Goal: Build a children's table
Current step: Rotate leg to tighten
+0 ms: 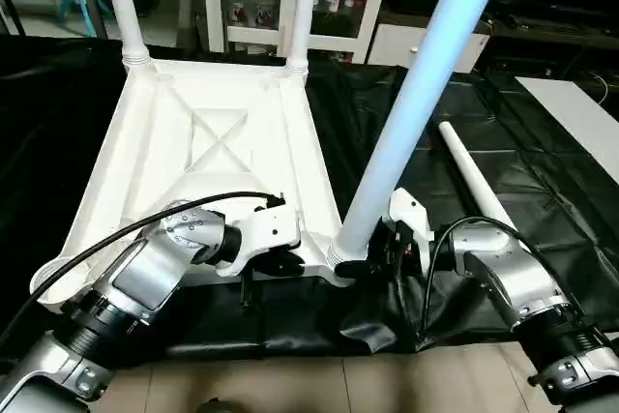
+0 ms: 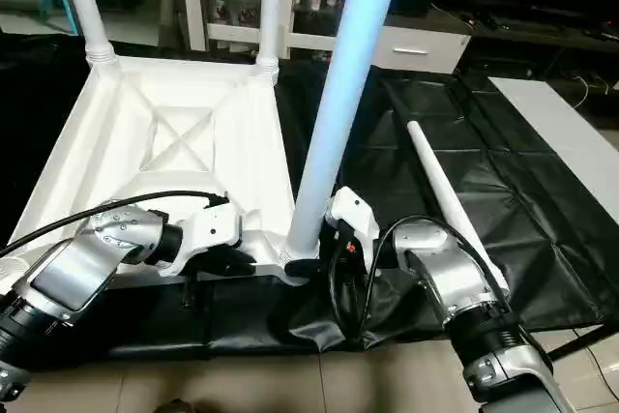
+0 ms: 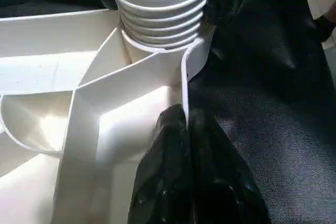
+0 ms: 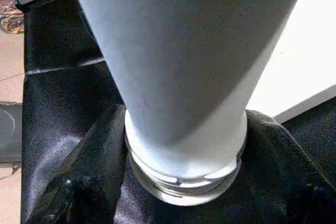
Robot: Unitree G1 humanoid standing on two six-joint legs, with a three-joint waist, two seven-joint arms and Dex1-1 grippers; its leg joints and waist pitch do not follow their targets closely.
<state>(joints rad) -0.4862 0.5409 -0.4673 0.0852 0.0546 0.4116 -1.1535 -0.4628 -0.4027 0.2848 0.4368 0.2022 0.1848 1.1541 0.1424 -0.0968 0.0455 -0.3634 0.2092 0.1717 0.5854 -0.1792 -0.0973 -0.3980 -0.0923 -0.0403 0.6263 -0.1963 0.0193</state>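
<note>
Table top (image 1: 203, 142): upside down on black cloth (image 1: 542, 181), 2 far legs fitted. Third leg (image 1: 416, 94) at near socket, right gripper (image 2: 308, 266) clamped on its base. Left gripper (image 1: 280, 263) pinches the rim. Fourth leg (image 1: 474, 176) loose alongside. Light, stiff, slippery plastic; grip legs near the threaded end.

Black-draped worktable (image 1: 542, 181): inverted table top (image 1: 193, 142), loose leg (image 1: 476, 174).

One upturned table top (image 1: 218, 132); four legs: three standing in sockets (image 1: 124, 7) (image 1: 302, 7) (image 1: 426, 84), one lying loose (image 1: 474, 176); two claws (image 1: 280, 263) (image 1: 372, 263)
</note>
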